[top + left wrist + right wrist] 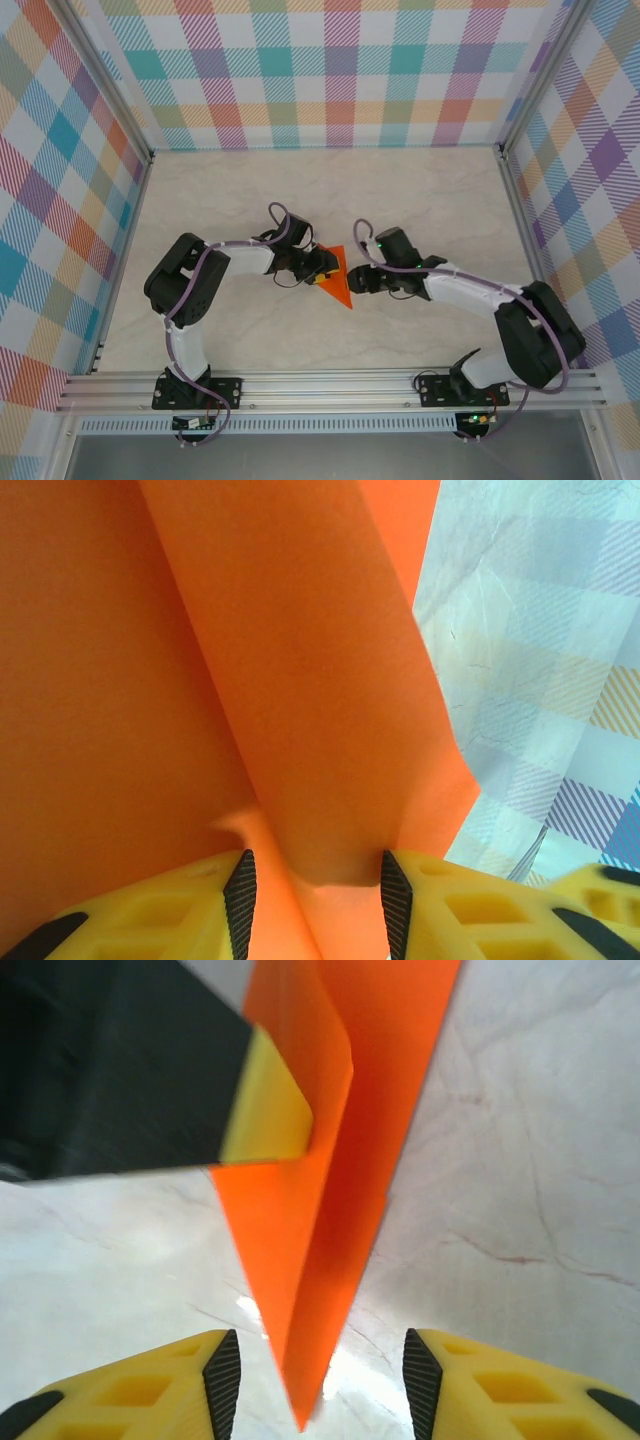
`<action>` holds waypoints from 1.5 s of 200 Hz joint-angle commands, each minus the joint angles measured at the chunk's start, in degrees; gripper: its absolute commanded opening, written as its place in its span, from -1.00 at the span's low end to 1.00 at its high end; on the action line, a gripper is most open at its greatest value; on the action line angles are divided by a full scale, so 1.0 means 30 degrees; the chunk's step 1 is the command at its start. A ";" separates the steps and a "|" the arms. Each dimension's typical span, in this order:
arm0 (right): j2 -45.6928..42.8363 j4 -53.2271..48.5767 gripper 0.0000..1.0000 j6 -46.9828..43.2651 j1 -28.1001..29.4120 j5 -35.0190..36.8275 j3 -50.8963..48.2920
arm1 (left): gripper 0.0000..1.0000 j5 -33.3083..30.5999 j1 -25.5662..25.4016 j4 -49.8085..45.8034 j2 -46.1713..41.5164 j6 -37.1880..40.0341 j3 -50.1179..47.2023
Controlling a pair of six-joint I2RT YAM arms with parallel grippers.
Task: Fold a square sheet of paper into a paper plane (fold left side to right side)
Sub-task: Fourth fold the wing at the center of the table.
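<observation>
**While one gripper holds the fold, the other moves, still open, beside the paper's right edge**

Although the square sheet of paper (337, 278) is already creased down to an orange triangle, it sits in a weak spot: at the middle of the tabletop (400, 200), between the two arms, carried on one side only. The left gripper (318, 265) is partly closed on it. In its wrist view a raised band of the paper (300, 680) runs between the black pads (240, 890), which appear to rest on either side of the band. The right gripper (358, 283) is open. Its wrist view shows its fingers well apart, with the narrow tip of the paper (340, 1210) in view below them and touching neither pad.

Risks, as I judge them:

- **Slipping.** The paper is thin and the left fingers stand apart on its smooth surface. A pull or twist there could drag the sheet out or tear it.
- **A false crease.** The layers gape open towards the tip rather than lying flat. If the right gripper closes on them out of line, the edges will be pinned unevenly and the left-to-right fold will come out crooked.
- **Crumpling.** The tip points to the front, past the right gripper. A forward push would buckle it against the tabletop instead of sliding it between the pads.
- **Springing back.** If the left grip loosens before the crease is pressed, the flap is likely to lift open again
</observation>
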 commanded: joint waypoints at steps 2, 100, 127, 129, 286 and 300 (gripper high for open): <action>0.0090 0.1921 -0.03 0.1178 -0.2007 -0.5736 -0.0265 | -0.20 -0.0192 -0.0341 0.0073 0.0349 0.0280 -0.0290; 0.7189 0.2337 -0.36 0.3867 -0.3351 -0.9369 0.4370 | -0.21 -0.0236 -0.0462 0.0058 0.0287 0.0272 -0.0156; 0.7869 0.2574 -0.38 0.4008 -0.3337 -0.9504 0.4541 | -0.22 -0.0210 -0.0488 0.0029 0.0254 0.0291 -0.0140; 0.7909 0.2560 -0.39 0.4002 -0.3325 -0.9477 0.4553 | -0.22 -0.0210 -0.0488 0.0044 0.0259 0.0290 -0.0143; 0.9405 0.1115 -0.98 0.2961 -0.3305 -0.7803 0.5333 | -0.23 -0.0212 -0.0488 -0.0258 0.0261 0.0446 0.0028; 0.9478 0.0831 -0.98 0.2807 -0.3297 -0.7611 0.5404 | -0.23 -0.0232 -0.0488 -0.0241 0.0260 0.0430 -0.0002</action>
